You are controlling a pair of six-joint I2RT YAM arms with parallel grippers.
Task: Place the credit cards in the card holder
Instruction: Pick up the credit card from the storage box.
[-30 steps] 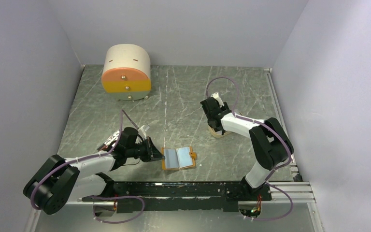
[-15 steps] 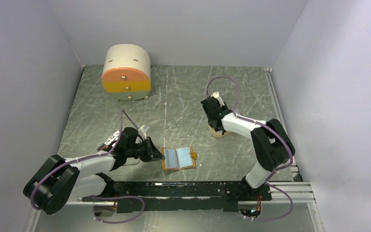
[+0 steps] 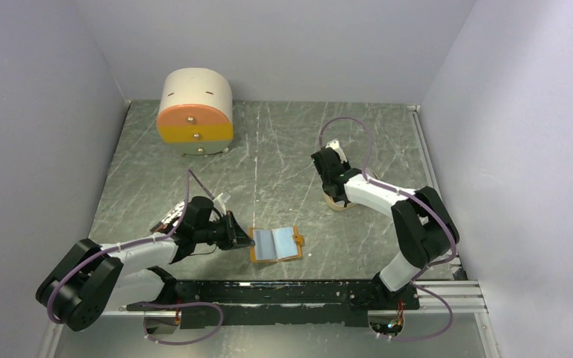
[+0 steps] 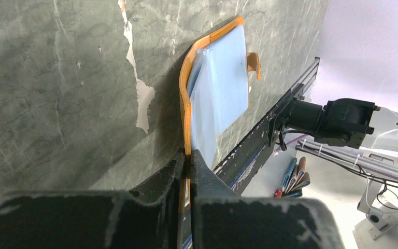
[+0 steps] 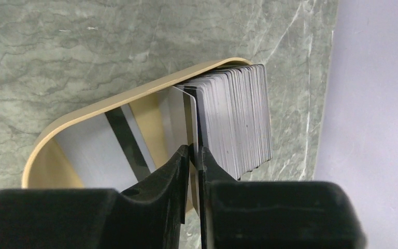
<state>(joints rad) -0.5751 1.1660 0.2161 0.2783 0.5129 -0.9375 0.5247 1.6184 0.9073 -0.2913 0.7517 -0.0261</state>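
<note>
My right gripper (image 5: 194, 153) is pinched narrow on the front card (image 5: 190, 114) of the cards (image 5: 238, 119) that stand on edge in the tan tray (image 5: 83, 116). I think I must lift it straight up, past the tray's rim. The card holder (image 3: 274, 243) lies open, down and left in the top view. My left gripper (image 4: 186, 155) grips its orange edge, so it is nearer.

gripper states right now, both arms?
Left gripper: shut on the orange rim of the open card holder.
Right gripper: shut on one credit card, at the front of the stack in the tray.
</note>
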